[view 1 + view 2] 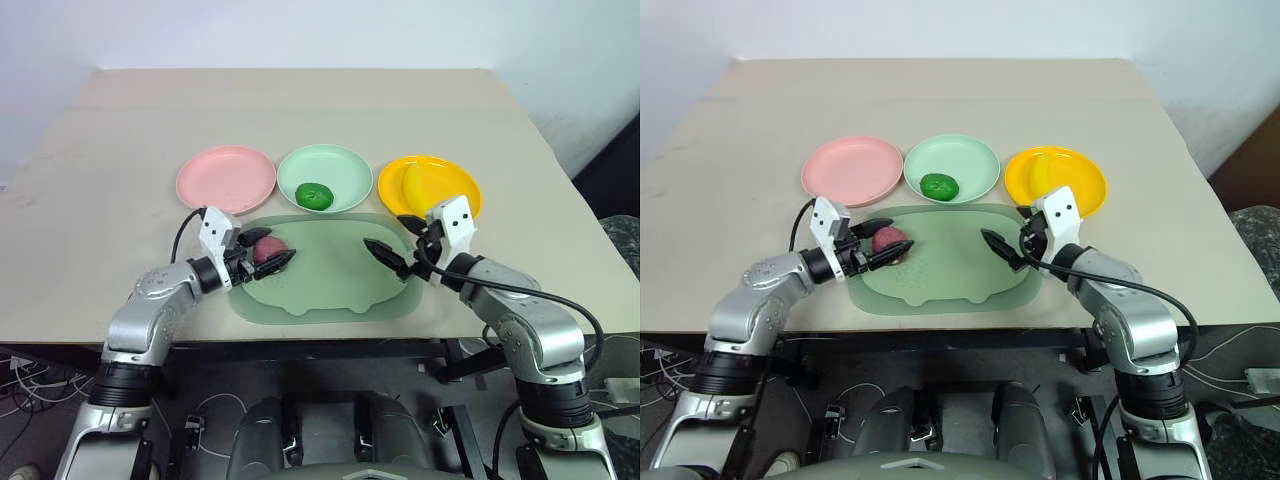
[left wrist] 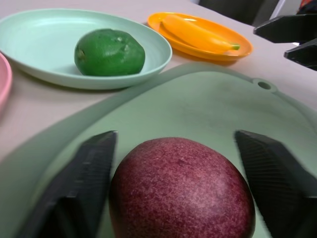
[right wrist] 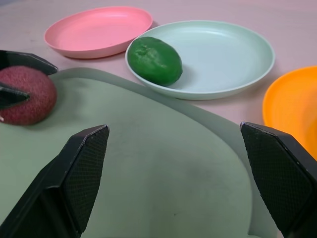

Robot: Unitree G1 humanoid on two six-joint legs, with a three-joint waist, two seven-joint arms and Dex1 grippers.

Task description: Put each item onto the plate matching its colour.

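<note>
While the left end effector (image 1: pixel 268 257) flanks it, the maroon fruit (image 2: pixel 181 191) is cut off.

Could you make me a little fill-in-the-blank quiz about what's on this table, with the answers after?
1. The banana lies on the ____ plate.
2. The green fruit sits on the mint green plate, which stands between the yellow plate and the ____ plate.
3. The red-maroon fruit rests on the pale-green ____, between the fingers of the left gripper.
4. The right gripper holds ____.

Answers: orange-yellow; pink; mat; nothing
</note>
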